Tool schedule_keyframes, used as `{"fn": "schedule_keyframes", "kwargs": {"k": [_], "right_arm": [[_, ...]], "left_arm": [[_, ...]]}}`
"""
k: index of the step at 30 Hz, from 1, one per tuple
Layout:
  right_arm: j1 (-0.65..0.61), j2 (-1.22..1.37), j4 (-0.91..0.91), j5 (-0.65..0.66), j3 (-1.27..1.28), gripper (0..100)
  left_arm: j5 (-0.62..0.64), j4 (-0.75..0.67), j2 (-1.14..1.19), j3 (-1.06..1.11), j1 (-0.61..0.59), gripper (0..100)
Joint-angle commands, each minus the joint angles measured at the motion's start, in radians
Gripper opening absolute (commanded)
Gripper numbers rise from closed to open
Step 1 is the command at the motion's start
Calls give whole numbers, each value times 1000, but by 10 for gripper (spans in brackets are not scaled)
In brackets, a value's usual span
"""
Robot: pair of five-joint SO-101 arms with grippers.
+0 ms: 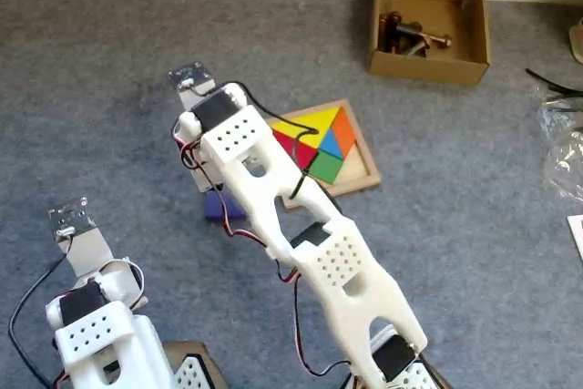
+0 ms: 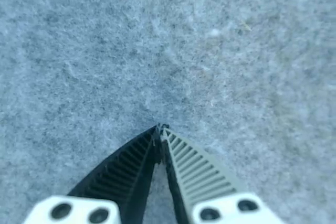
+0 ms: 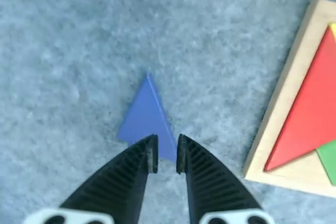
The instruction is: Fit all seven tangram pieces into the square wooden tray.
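Note:
A blue triangle (image 3: 144,116) lies flat on the grey carpet beside the square wooden tray (image 3: 278,114). My right gripper (image 3: 166,153) hovers over the triangle's near corner, open by a narrow gap, with nothing held. From above, the blue triangle (image 1: 221,205) peeks out under the right arm, just left of the tray (image 1: 366,154). The tray holds yellow (image 1: 314,122), orange (image 1: 343,132), green (image 1: 326,167) and red (image 1: 290,145) pieces. My left gripper (image 2: 160,128) is shut over bare carpet, at the table's near left.
A cardboard box (image 1: 428,66) with small parts stands at the back right. Clear plastic wrapping (image 1: 565,148) and a black cable lie at the right edge. Grey carpet covers the table.

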Motion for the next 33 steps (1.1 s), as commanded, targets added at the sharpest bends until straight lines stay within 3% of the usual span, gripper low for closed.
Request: {"fn": "schedule_keyframes", "kwargs": {"k": [1,11,20,33], "right_arm": [[12,-110,18,68,15,63],[113,-197,18,324,177,63],[117,-295,16,445,260,63],[-36,-291,12,454,260,63]], "left_arm": [[9,12,-4,-1,35,5],[9,12,-4,-1,35,5],[9,12,-4,-1,35,5],[9,12,-4,-1,65,5]]}}
